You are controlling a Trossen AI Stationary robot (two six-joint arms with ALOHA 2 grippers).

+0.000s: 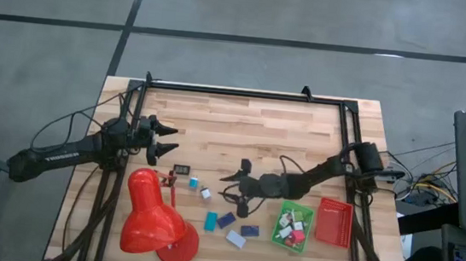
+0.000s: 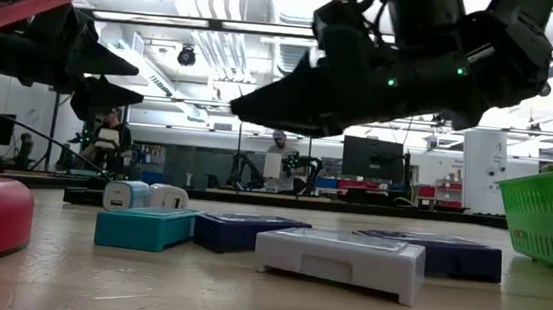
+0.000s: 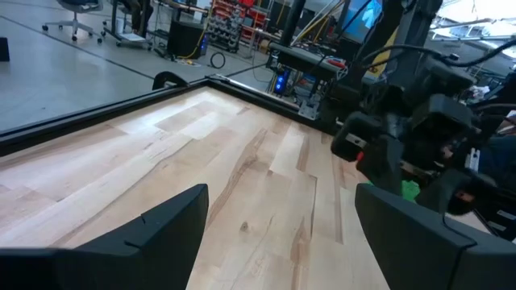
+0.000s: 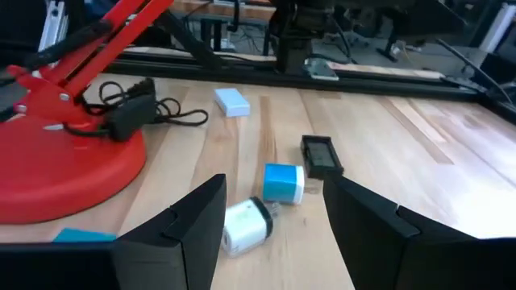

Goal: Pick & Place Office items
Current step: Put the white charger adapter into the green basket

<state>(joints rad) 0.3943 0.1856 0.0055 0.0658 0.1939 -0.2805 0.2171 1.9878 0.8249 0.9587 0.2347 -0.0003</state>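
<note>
Several small office items lie on the table between the lamp and the trays: a black piece (image 1: 182,170), a teal cube (image 1: 195,181), a white cube (image 1: 205,193), a teal block (image 1: 210,221), two dark blue blocks (image 1: 225,220) (image 1: 249,231) and a white block (image 1: 235,239). More pieces sit in the green tray (image 1: 279,229). My right gripper (image 1: 239,187) is open and hovers above the table just right of the cubes. In its wrist view the white cube (image 4: 246,225) and teal cube (image 4: 282,181) lie ahead of its fingers. My left gripper (image 1: 163,141) waits open near the table's left edge.
The red desk lamp (image 1: 152,217) stands at the near left, its base (image 4: 64,161) and black cord (image 4: 153,113) close to the cubes. The red tray (image 1: 334,222) sits right of the green tray. Bare wood stretches across the table's far half.
</note>
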